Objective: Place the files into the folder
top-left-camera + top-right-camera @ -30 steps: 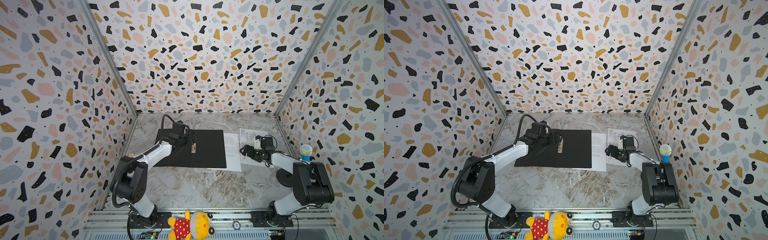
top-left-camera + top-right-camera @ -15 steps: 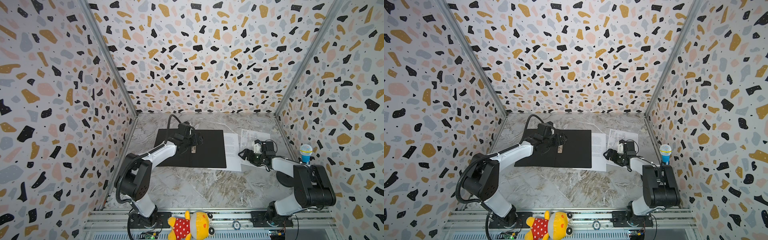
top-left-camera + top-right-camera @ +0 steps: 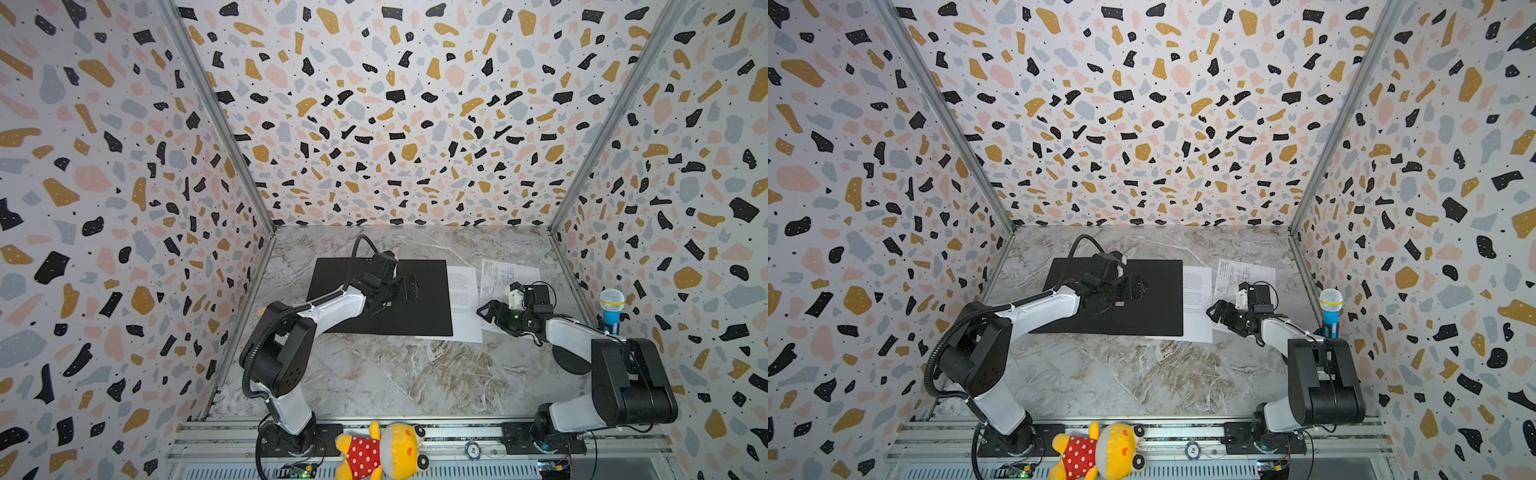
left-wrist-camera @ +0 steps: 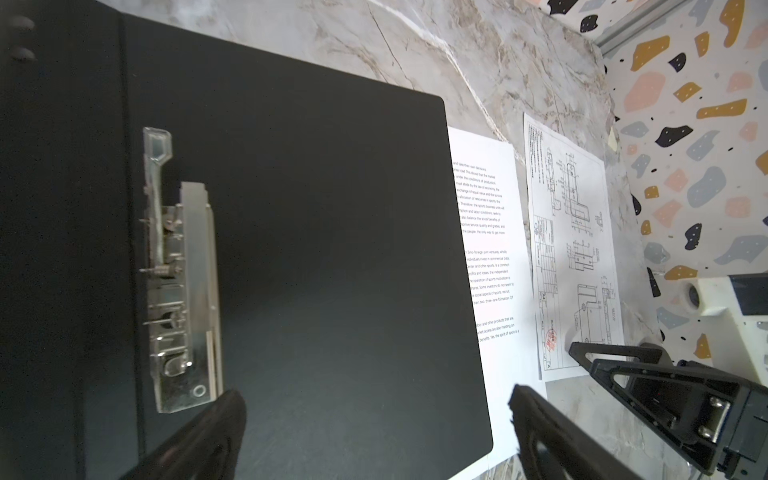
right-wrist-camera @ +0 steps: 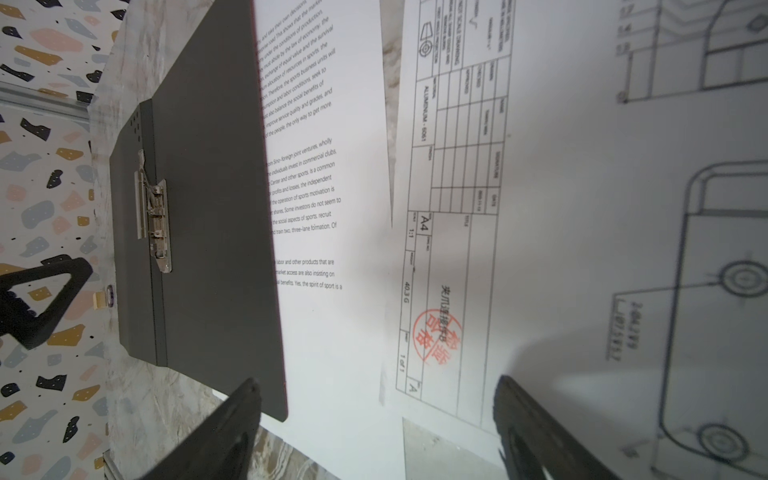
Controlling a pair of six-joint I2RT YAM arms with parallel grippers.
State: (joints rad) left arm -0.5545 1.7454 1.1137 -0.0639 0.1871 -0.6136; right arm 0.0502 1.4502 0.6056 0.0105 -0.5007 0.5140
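The folder [image 3: 428, 299] [image 3: 1158, 299] lies open and flat on the marble, black inside up, with a metal clip [image 4: 183, 282] near its spine. The files lie right of it. The text sheet [image 3: 463, 299] [image 4: 490, 249] is tucked partly under the folder's right edge, and the drawing sheet [image 3: 505, 272] [image 5: 561, 208] lies beside it. My left gripper [image 3: 409, 286] [image 4: 374, 392] hovers open over the folder's right half, holding nothing. My right gripper [image 3: 484, 311] [image 5: 378, 380] is open, low over the near corners of both sheets.
A blue toy microphone [image 3: 611, 309] stands by the right wall behind the right arm. A yellow plush toy [image 3: 382, 451] lies on the front rail. A small tan object [image 3: 261, 311] sits at the left wall. Patterned walls close in three sides.
My left gripper has moved right across the open folder. My right gripper has shifted a little toward the front and left, over the sheets' near corners. Folder and text sheet have not moved, but the drawing sheet has shifted slightly.
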